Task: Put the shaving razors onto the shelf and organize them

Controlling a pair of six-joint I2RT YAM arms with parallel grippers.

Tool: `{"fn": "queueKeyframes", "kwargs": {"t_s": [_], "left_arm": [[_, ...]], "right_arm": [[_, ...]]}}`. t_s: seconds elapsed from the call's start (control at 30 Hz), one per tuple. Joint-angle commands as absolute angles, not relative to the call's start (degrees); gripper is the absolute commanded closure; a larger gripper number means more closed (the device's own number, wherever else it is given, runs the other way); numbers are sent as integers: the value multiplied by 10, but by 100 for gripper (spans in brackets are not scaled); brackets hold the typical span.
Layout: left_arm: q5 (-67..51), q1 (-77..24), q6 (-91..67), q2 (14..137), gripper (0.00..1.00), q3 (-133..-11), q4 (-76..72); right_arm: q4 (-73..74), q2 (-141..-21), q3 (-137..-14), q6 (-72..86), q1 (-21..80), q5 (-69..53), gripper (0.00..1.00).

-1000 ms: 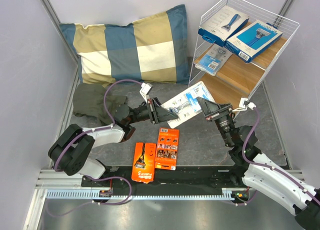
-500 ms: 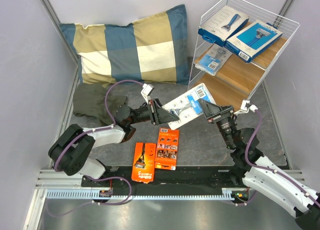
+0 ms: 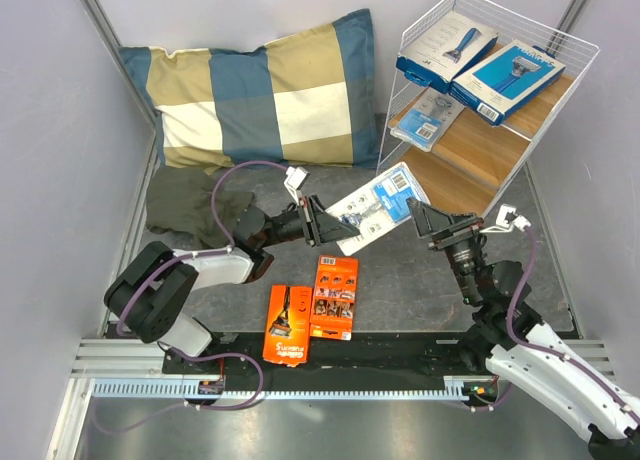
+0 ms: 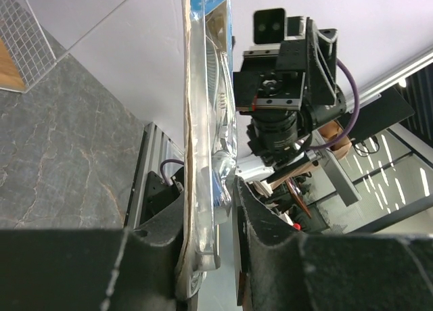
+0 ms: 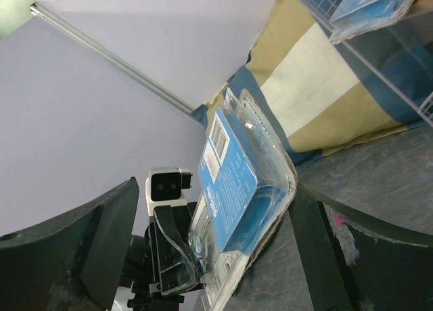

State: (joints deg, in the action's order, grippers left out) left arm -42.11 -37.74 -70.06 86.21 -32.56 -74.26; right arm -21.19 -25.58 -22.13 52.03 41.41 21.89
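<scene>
right gripper (image 3: 445, 223) has let go and pulled back, jaws now spread wide and empty.
shelf (image 3: 470, 158) at far right carries two blue boxes (image 3: 447, 45) and the shelved blister pack (image 3: 422, 118); the held blister pack (image 3: 375, 208) hangs mid-air between the arms, pinched by the narrowly closed left gripper (image 3: 318, 223).

The blister pack (image 3: 372, 209) between my left fingers (image 4: 270, 257) is glossy clear plastic over printed card; the fingers are matt black, grainy plastic. The counter (image 3: 400, 280) is dull grey, stone-veined. The shelf (image 3: 488, 142) is white-coated wire with smooth pale wood boards; beside it, the pillow (image 3: 270, 90) is soft woven cloth.
</scene>
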Motion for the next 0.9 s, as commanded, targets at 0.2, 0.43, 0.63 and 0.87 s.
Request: {"fn": "queueKeyframes", "kwargs": {"t_s": [0.2, 0.43, 0.63, 0.87], "left_arm": [[-392, -376, -740, 920, 98, -393, -907], [-390, -381, -759, 968, 98, -457, -887], [-381, -400, -734, 990, 98, -537, -800], [-340, -420, -727, 1033, 98, -645, -656]], "right_arm": [[-55, -190, -323, 410, 414, 308, 2], [0, -194, -382, 355, 414, 333, 2], [32, -183, -389, 343, 414, 351, 3], [51, -164, -395, 334, 413, 364, 4]]}}
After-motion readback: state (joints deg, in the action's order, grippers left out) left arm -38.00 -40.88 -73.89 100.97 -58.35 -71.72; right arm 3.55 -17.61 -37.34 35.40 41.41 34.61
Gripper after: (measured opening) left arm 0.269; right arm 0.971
